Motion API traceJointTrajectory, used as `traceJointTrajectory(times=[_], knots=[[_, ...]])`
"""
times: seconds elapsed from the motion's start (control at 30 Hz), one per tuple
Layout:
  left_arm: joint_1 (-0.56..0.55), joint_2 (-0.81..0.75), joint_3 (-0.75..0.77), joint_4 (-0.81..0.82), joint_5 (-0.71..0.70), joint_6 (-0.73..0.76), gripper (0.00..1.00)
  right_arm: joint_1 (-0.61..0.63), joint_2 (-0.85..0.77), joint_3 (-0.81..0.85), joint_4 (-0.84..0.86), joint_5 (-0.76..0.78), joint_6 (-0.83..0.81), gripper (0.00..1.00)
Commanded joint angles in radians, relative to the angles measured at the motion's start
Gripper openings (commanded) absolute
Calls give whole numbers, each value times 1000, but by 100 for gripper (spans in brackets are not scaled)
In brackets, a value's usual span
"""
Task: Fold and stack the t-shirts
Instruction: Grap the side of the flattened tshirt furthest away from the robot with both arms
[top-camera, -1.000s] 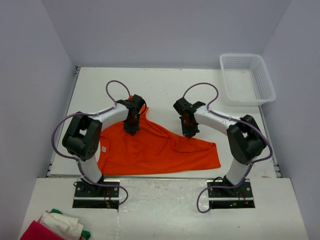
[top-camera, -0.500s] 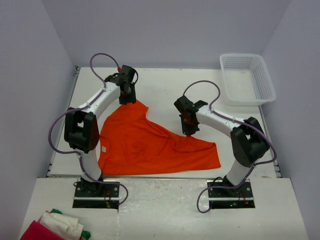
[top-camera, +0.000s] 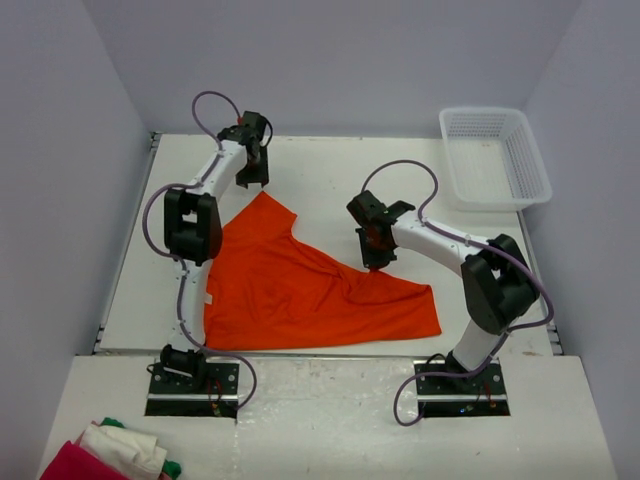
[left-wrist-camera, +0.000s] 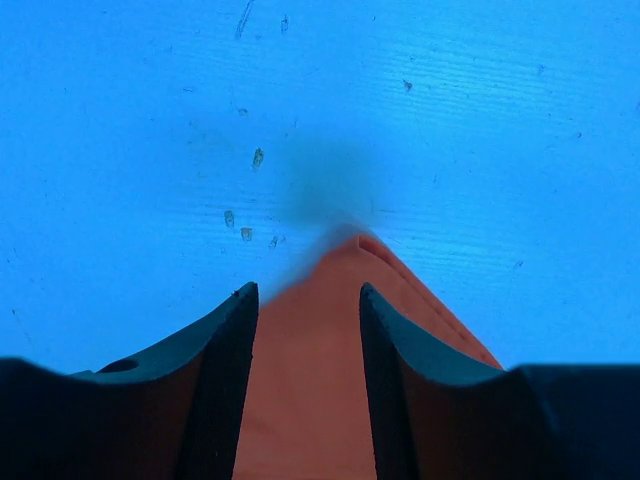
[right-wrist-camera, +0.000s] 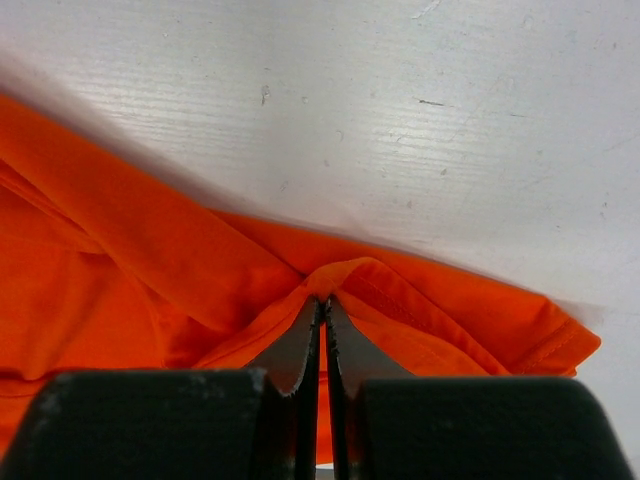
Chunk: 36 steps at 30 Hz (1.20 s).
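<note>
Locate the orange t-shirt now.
Top view: the orange t-shirt lies on the table toward its near edge, its right part pinched by the right gripper, its far tip at the open left gripper.

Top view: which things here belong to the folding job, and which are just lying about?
Job: t-shirt, orange, partly spread; left gripper, open at its far corner; right gripper, shut on its edge.
Lying about: basket, far right corner; cloth pile, near left.
</note>
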Motion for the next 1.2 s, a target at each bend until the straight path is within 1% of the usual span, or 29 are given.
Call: traceJointTrajectory(times=[0.0,0.27,0.37,0.43,0.57,0.67,0.93,1.07,1.17], knots=[[29,29,85,-39,15,64,47,4,-21,30,3,1,-16,0],[49,95,150,-20,106,90,44,4,-9,26,9,-14,-6,0],[49,108,139,-7,148,100,44,3,-8,29,13,-14,-8,0],[49,108,121,10,214,105,44,4,-5,32,11,-14,-8,0],[37,106,93,30,252,117,44,4,-3,33,13,-14,-8,0],[35,112,84,33,284,125,46,4,-4,30,13,-16,-8,0],[35,141,66,35,311,131,47,4,-27,18,13,-14,-8,0],[35,149,46,36,298,133,45,4,-29,15,13,-14,-6,0],[35,148,38,33,289,134,41,4,-29,13,13,-16,-6,0]])
